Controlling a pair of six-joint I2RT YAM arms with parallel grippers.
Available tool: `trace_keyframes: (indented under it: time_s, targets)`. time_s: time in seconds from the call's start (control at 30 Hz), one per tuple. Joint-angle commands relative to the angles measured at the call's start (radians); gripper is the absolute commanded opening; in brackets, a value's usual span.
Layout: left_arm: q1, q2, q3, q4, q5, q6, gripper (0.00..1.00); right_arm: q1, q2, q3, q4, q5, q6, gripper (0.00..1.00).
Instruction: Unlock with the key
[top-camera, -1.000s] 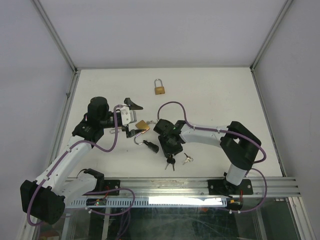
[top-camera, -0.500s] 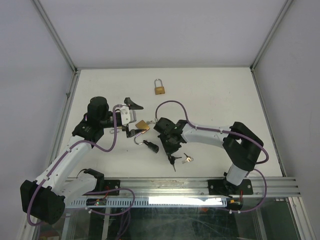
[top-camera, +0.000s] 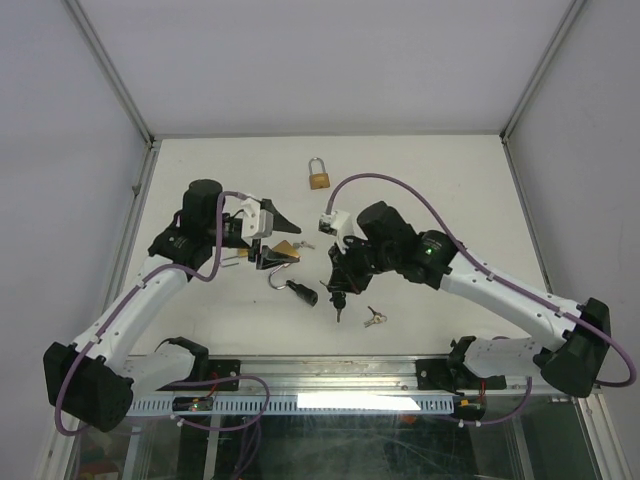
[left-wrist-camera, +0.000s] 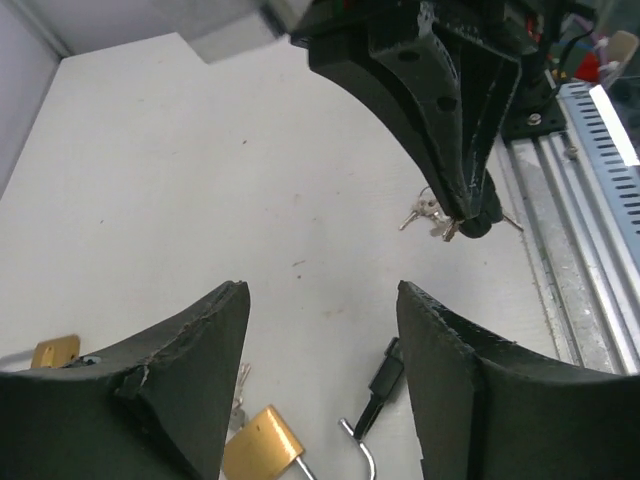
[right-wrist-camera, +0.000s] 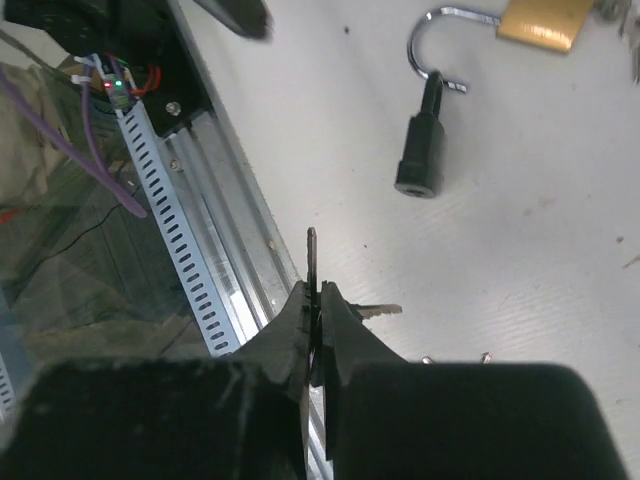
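An open brass padlock (top-camera: 286, 251) lies on the white table, its silver shackle (top-camera: 274, 282) swung out towards a black piece (top-camera: 303, 292) at its tip. My left gripper (top-camera: 272, 235) hovers over the padlock (left-wrist-camera: 262, 445), open, with one finger on either side and nothing gripped. My right gripper (top-camera: 337, 289) is shut on a key (right-wrist-camera: 312, 255) whose blade sticks out past the fingertips. It is raised above the table, right of the black piece (right-wrist-camera: 420, 150). A second key (right-wrist-camera: 378, 310) hangs beside it.
A second, closed brass padlock (top-camera: 319, 179) lies further back on the table. Loose silver keys (top-camera: 375, 318) rest near the front edge by the aluminium rail (top-camera: 400, 372). Frame posts and walls stand at both sides.
My right gripper shut on the key bunch on the table and lifted it, the arm swinging up and right. My left gripper shifted slightly towards the padlock and its fingers narrowed.
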Motion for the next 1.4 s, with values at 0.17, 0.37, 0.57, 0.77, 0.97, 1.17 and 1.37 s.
trace_keyframes:
  time_s: [0.17, 0.37, 0.57, 0.77, 0.97, 1.17, 1.37]
  targets:
    - [-0.148, 0.119, 0.234, -0.300, 0.143, 0.028, 0.63, 0.000, 0.036, 0.317, -0.169, -0.021, -0.344, 0.00]
    - [-0.167, 0.149, 0.269, -0.366, 0.116, 0.061, 0.50, 0.003, 0.049, 0.359, -0.110, -0.008, -0.373, 0.00]
    - [-0.172, 0.144, 0.285, -0.350, 0.097, 0.037, 0.42, 0.005, 0.056, 0.369, -0.111, 0.011, -0.398, 0.00]
    - [-0.189, 0.163, 0.292, -0.312, 0.103, 0.013, 0.25, 0.009, 0.068, 0.374, -0.089, 0.013, -0.397, 0.00]
    - [-0.192, 0.162, 0.289, -0.278, 0.103, 0.007, 0.00, 0.012, 0.072, 0.379, -0.085, -0.001, -0.403, 0.00]
    - [-0.194, 0.145, 0.278, -0.253, 0.068, -0.020, 0.00, 0.012, 0.061, 0.369, -0.064, 0.005, -0.398, 0.00]
    - [-0.194, 0.033, 0.186, -0.107, -0.091, -0.088, 0.00, -0.117, -0.063, 0.217, 0.054, 0.025, -0.280, 0.99]
